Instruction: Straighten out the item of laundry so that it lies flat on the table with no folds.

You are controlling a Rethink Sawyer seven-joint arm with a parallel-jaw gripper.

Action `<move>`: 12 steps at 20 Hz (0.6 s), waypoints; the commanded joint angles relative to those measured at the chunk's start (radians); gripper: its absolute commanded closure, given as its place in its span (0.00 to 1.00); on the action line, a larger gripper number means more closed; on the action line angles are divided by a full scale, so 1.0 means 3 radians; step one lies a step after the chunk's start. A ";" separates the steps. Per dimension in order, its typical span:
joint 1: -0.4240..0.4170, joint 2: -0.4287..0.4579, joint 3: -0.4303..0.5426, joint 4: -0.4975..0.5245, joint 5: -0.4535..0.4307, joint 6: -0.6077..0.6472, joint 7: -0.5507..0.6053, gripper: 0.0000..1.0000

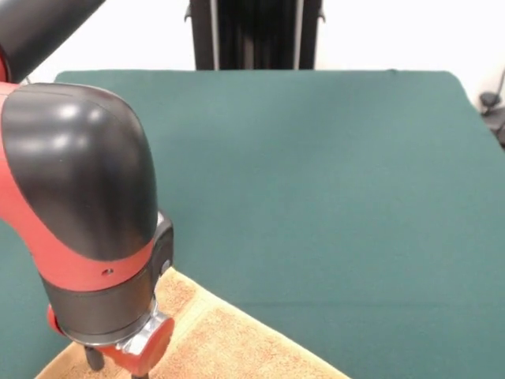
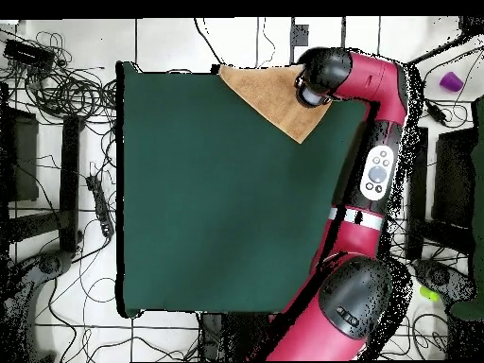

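Towel [image 1: 229, 339] lies at the table [image 1: 331, 181] edge, directly beneath the gripper [image 1: 118, 362]; gripper is open and holds nothing.

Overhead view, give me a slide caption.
Sawyer arm reaches over the orange towel at the green table's far corner.

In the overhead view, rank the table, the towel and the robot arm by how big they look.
Largest to smallest, overhead view:
1. table
2. robot arm, though it sits nearer the camera, so its look is inflated
3. towel, partly hidden under the arm's end
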 commanded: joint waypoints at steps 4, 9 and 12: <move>0.0076 -0.0065 -0.1033 0.0950 0.0464 0.0156 -0.0114 0.00; 0.0069 -0.0179 -0.1290 0.1200 0.0672 -0.0047 0.0066 0.00; 0.0099 -0.0187 -0.1393 0.1204 0.0753 -0.0122 0.0068 0.00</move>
